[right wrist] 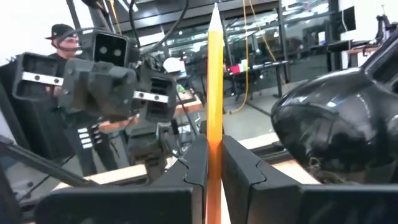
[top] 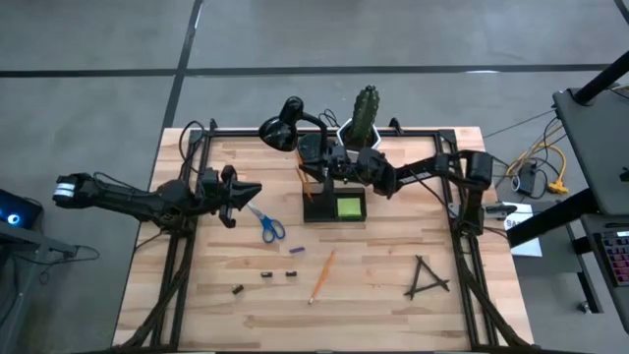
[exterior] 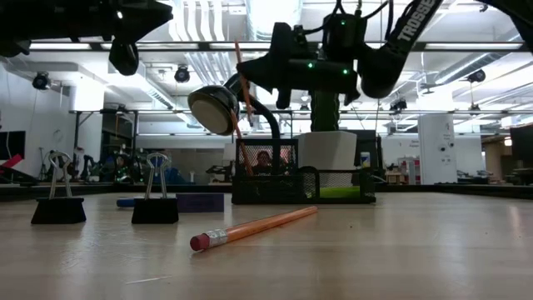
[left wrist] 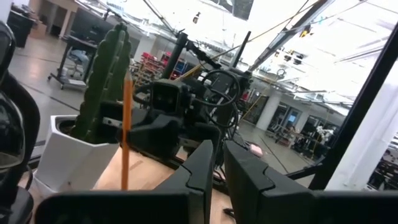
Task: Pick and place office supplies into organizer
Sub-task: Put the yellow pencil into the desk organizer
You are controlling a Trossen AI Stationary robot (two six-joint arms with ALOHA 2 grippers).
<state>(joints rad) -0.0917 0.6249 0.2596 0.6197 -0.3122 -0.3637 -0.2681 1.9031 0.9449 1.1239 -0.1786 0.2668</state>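
Organizer (top: 334, 208) holding green sticky pad (top: 349, 206), right gripper (right wrist: 213, 163) clenching pencil (right wrist: 214, 93) seemingly above it, left gripper (left wrist: 219, 163) clenched empty.

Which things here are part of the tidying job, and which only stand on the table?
Job:
- organizer
- green sticky pad inside it
- pencil in the right gripper
- loose pencil
- scissors
- binder clips
- black sticks

Standing about:
- desk lamp
- cactus

Colours on a pale wood table (top: 393, 295)

Blue-handled scissors (top: 270, 227), orange pencil (top: 322, 275), lime-green sticky pad (top: 349, 207) in a dark organizer (top: 334, 209), green cactus (top: 366, 113) in white pot (exterior: 326, 150), black lamp (top: 280, 131).
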